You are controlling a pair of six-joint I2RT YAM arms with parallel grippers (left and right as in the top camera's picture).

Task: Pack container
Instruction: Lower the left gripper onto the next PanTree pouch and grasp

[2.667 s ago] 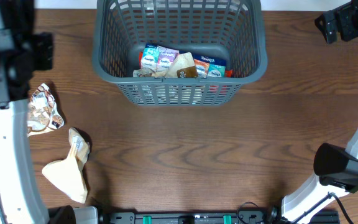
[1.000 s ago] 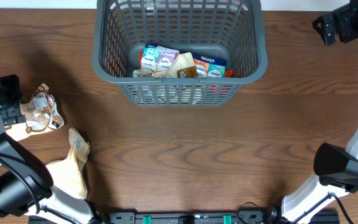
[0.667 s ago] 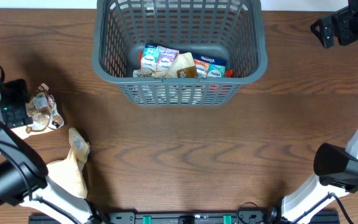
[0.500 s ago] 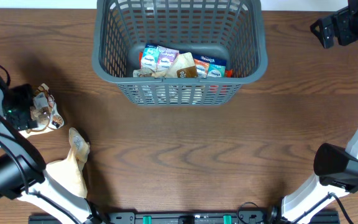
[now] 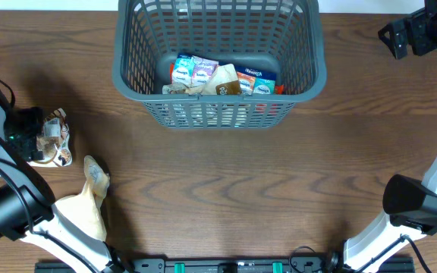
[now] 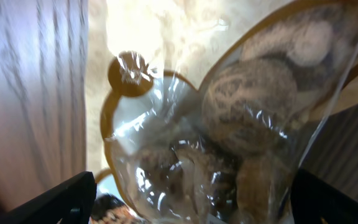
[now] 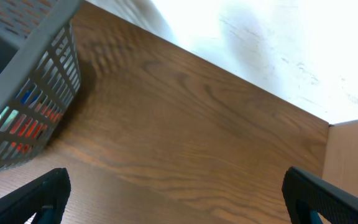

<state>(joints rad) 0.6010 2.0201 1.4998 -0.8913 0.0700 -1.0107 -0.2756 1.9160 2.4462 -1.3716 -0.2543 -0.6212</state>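
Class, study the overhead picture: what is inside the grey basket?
Inside the basket lie several snack packets: teal-and-white, tan, blue and orange. Anything under them is covered, and the front wall partly hides the nearest ones.

Grey container (image 7: 33, 93) corner at left; brown table (image 7: 185, 143); right pincer (image 7: 185, 198) fingertips spread wide.

Dark brown wood-grain bench (image 5: 226, 189). The grey slotted container (image 5: 218, 112) stands on it at far centre, with packets inside. A clear cookie packet (image 5: 55, 138) lies near the left edge. A beige pouch (image 5: 82, 212) lies just beside it, nearer the front edge.
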